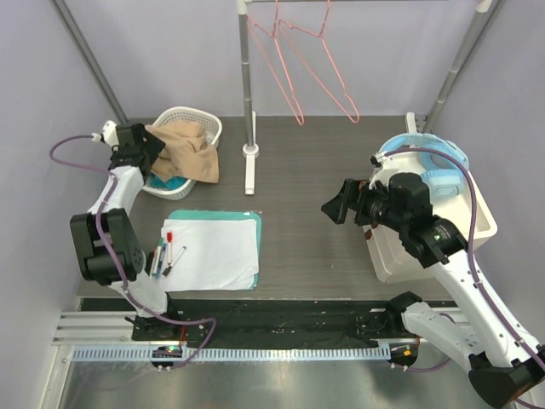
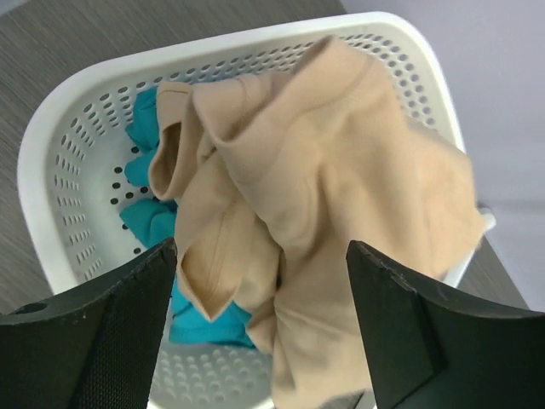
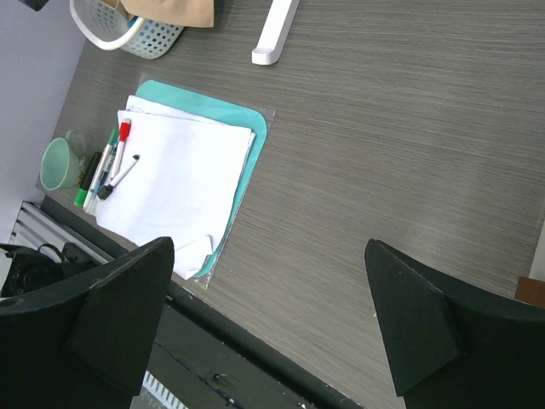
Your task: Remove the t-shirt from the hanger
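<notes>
Tan cotton t-shirt lies crumpled in the white perforated plastic basket at the back left of the dark grey wood-grain counter; part of it spills over the basket's right rim; well apart from the pink wire hangers, which hang bare from the rail at the back. A turquoise cloth lies under the shirt in the basket.

Left hand hovers just above the basket, fingers spread wide, nothing between them; the shirt shows in the gap on the wrist view.

Right hand hovers over bare counter at mid-right, fingers also wide apart, gripping nothing; a white plastic tub sits just to the right of it.

Near front left: white paper sheets on a teal mat, marker pens at their left edge.
</notes>
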Controlling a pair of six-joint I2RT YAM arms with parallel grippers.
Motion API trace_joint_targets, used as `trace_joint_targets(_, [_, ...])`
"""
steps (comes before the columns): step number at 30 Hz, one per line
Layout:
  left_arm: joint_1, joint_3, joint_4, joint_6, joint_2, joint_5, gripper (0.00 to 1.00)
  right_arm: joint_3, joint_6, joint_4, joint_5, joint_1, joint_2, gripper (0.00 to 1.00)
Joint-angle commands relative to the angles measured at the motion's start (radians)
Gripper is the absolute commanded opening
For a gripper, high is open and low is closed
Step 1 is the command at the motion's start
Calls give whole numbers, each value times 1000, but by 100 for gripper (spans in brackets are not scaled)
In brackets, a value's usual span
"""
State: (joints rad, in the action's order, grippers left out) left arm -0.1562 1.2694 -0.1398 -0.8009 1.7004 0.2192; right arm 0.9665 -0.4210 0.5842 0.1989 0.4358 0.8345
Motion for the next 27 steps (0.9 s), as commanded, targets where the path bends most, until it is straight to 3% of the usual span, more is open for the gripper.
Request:
trace_joint_targets(1, [36,-36,-21,81,-165,37,81,-3,-7,-29,17,1,-26,100])
trace_joint_targets(7, [206,-99,-55,175,-282,40,79,-12,-13,-29,11,1,-40,100])
trace_joint_targets(10, [231,-93,-83,207,-246,-85,78,-14,-13,-29,13,1,-43,100])
trace_joint_targets(16, [230,-48,-99,272,-119,-185,81,-18,-15,-27,11,1,-63,100])
trace_joint_targets(27, [227,154,-230,365,97,-32,73,-22,-4,-24,0,1,-51,100])
